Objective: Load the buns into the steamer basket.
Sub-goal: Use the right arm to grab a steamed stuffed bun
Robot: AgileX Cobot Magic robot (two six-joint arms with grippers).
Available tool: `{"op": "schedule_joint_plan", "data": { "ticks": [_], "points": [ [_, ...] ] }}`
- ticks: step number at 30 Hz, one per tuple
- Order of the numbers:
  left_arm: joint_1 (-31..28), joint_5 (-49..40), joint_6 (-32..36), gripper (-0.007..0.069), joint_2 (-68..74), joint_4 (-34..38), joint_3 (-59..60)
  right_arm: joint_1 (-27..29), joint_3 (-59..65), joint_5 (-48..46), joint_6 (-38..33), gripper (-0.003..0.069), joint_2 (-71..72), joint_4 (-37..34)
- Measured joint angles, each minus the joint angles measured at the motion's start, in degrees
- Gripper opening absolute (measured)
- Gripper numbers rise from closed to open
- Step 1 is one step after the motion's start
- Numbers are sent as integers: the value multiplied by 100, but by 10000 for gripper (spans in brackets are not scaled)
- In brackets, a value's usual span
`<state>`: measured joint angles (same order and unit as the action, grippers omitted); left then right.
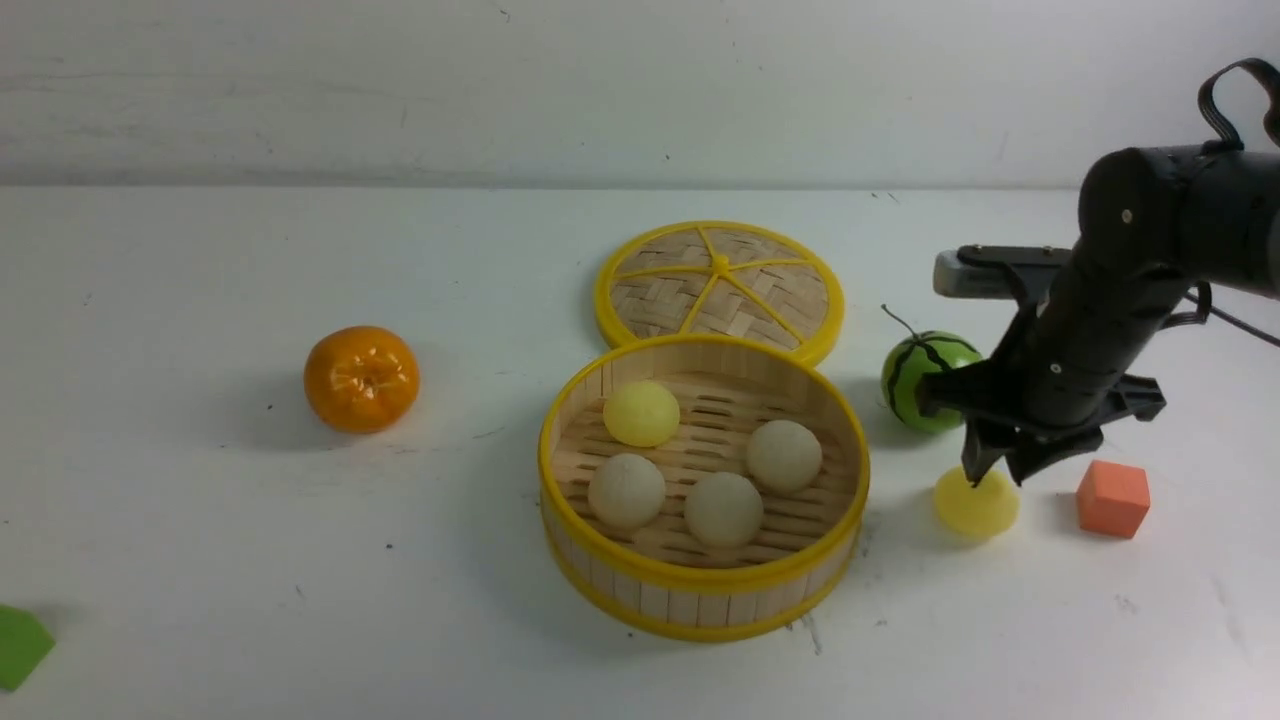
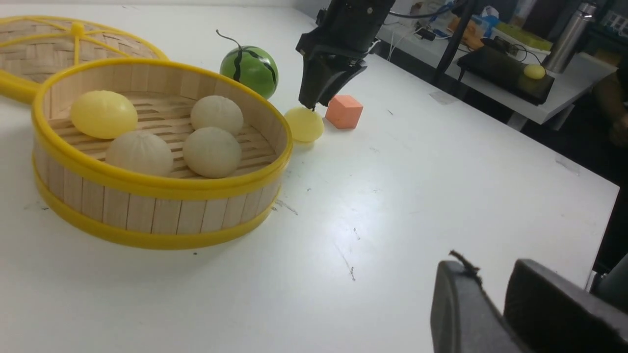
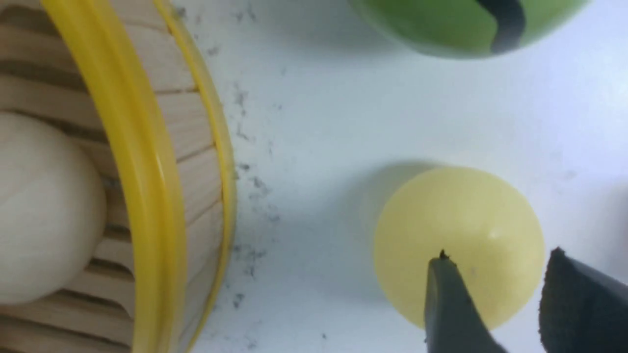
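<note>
Front view, from the left: tangerine (image 1: 361, 378) alone on the desk (image 1: 200, 550), no part of the job. Out of this view, the left hand (image 2: 495, 267); seen only in the left wrist view, well above bare desk, pads a little apart, holding nothing.

In the middle, the steamer basket (image 1: 700, 600), upright, with its lid (image 1: 720, 280) flat just behind. Inside: four buns, one smooth yellow (image 1: 641, 413) at the back left and three pleated beige (image 1: 626, 490) (image 1: 723, 508) (image 1: 783, 455) across the front and right. Bare slats free at the back right.

Further right, just outside the basket wall, the fifth bun (image 1: 975, 505), pale yellow, resting on the desk. Watermelon ball (image 1: 925, 380) behind it, orange cube (image 1: 1112, 497) near on its far side. Directly above that bun, the right hand (image 1: 995, 478), tips at its crown, partly open, gripping nothing; cannot tell whether touching.

Judged: pick-up of the last bun in hand. Needed next: wider spread to straddle the bun, drop, gentle close, lift clear of the yellow rim, release over the free slats.
</note>
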<state>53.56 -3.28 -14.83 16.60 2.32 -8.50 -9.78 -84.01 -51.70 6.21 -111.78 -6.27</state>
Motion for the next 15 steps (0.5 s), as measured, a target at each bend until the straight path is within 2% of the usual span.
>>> {"op": "schedule_joint_plan", "data": {
  "ticks": [13, 15],
  "points": [
    [0, 0, 0, 155, 0, 0, 0, 122, -29, 286, -156, 260, -338, -93],
    [0, 0, 0, 155, 0, 0, 0, 122, -33, 290, -175, 224, -338, -113]
  ]
}}
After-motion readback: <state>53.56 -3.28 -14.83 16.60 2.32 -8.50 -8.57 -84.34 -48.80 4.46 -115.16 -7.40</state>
